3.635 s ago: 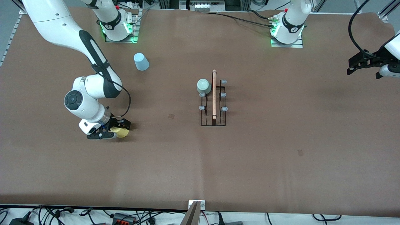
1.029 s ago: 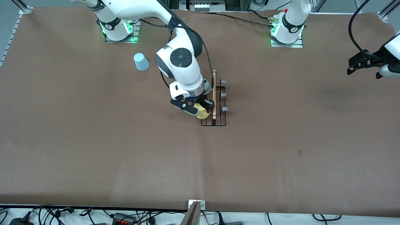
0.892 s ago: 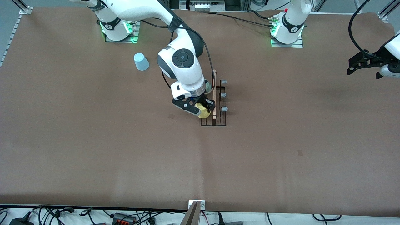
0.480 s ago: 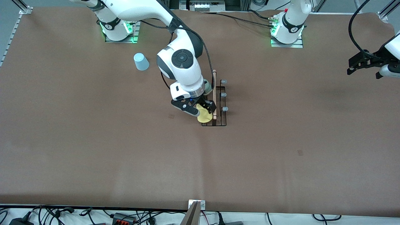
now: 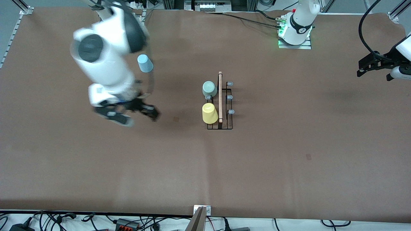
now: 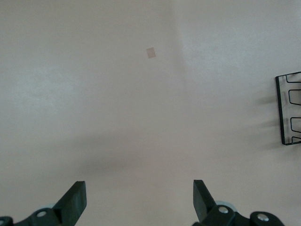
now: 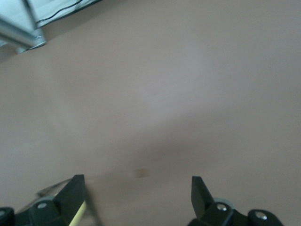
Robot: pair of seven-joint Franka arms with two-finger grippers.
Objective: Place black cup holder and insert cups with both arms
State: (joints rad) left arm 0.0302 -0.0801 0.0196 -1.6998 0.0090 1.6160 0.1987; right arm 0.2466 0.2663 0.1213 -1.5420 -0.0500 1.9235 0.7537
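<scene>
From the front view we see the black cup holder point(image 5: 220, 102) standing near the middle of the brown table point(image 5: 289, 154), its light wooden bar point(image 5: 220, 96) on top. Two cups sit upside down on its prongs on the side toward the right arm's end: the mint green cup point(image 5: 208, 88) farther from the front camera and the yellow cup point(image 5: 209, 113) nearer to it, both just beside the bar. The three prongs point(image 5: 230, 97) on the side toward the left arm's end are bare. The light blue cup point(image 5: 145, 63) stands upside down on the table, well apart from the holder, toward the right arm's end. The right gripper point(image 5: 131, 112) shows blurred over bare table between the blue cup and the holder, holding nothing; the right wrist view confirms what the blur hides, its fingers point(image 7: 75, 190) spread wide apart over the table surface. The left gripper point(image 5: 369, 64) hangs at the left arm's end of the table, where that arm waits; its wrist view shows the fingers point(image 6: 77, 200) apart and empty, and catches a corner of the black cup holder point(image 6: 289, 110) at the frame edge.
</scene>
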